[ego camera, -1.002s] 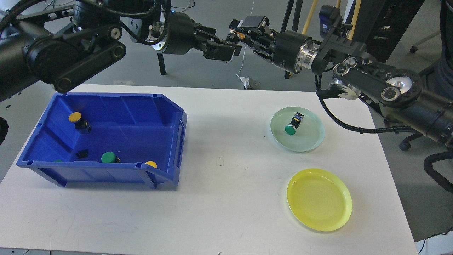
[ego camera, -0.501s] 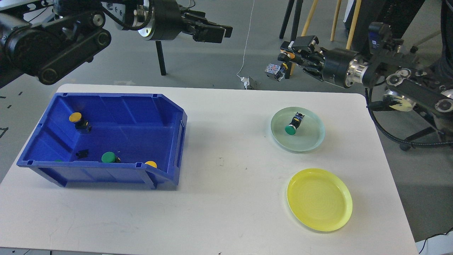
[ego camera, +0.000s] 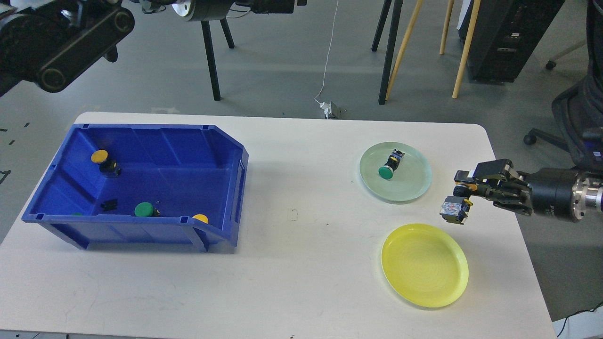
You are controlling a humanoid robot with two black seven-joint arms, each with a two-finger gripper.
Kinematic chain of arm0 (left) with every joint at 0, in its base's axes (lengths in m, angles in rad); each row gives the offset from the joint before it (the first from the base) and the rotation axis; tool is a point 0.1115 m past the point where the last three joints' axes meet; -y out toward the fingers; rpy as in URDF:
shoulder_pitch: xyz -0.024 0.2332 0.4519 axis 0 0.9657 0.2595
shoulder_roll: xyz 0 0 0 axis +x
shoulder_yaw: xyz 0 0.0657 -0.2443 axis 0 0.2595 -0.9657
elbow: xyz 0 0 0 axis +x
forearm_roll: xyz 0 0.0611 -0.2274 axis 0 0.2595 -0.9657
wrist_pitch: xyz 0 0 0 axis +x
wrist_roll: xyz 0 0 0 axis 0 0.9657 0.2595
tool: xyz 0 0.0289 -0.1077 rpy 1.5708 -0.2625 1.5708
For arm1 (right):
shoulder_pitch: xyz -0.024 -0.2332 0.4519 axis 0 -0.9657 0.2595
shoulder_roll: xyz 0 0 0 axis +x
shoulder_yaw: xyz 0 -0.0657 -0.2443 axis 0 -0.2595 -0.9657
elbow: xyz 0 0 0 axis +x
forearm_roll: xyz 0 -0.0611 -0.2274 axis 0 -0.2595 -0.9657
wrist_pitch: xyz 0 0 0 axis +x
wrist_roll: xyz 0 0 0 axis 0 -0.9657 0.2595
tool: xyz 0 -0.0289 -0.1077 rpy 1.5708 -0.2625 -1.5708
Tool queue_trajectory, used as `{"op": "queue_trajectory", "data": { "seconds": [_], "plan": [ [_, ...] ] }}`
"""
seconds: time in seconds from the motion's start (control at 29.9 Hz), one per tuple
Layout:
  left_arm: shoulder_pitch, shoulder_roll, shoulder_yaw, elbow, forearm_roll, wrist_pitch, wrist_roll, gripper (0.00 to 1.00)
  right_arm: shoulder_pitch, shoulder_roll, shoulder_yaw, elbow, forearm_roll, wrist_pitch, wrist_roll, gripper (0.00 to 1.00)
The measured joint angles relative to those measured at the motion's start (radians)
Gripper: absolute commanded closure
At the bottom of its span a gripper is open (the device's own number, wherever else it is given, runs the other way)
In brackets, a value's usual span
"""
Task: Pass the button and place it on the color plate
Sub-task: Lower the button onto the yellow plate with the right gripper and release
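Observation:
My right gripper (ego camera: pixel 465 189) comes in from the right and is shut on a yellow-capped button (ego camera: pixel 453 208). It holds the button in the air between the green plate (ego camera: pixel 419 189) and the yellow plate (ego camera: pixel 424 266), just above the yellow plate's far right rim. A green button (ego camera: pixel 387 172) lies on the green plate. The yellow plate has nothing on it. My left gripper (ego camera: pixel 278 5) is at the top edge, high above the table and mostly cut off, so its fingers cannot be told apart.
A blue bin (ego camera: pixel 141 231) stands at the left of the white table. It holds a yellow button (ego camera: pixel 99 156), a green button (ego camera: pixel 143 209) and another yellow button (ego camera: pixel 200 218). Chair and easel legs stand on the floor beyond the table.
My right gripper has come down and to the right with the yellow button, from high behind the table to just above the yellow plate. My left arm has pulled back up and to the left.

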Motion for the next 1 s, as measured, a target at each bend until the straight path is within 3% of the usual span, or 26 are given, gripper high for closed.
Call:
{"op": "queue_trajectory", "data": {
  "seconds": [0.2,0.43,0.7,1.0],
  "plan": [
    [-0.008,-0.002,-0.015,0.007,0.000,0.000,0.000,0.02,-0.090,-0.022,-0.007,0.008,-0.043,-0.008,-0.001,0.72],
    [-0.008,-0.003,-0.024,0.008,0.000,0.000,-0.001,0.02,-0.150,0.067,-0.011,-0.056,-0.053,-0.039,-0.026,0.63],
    [-0.008,-0.003,-0.039,0.009,0.000,0.000,-0.001,0.02,-0.192,0.191,-0.012,-0.155,-0.054,-0.047,-0.027,0.30],
    [-0.008,-0.001,-0.043,0.010,0.000,0.000,-0.001,0.02,-0.180,0.213,-0.009,-0.159,-0.040,-0.047,-0.026,0.06]
  ]
}}
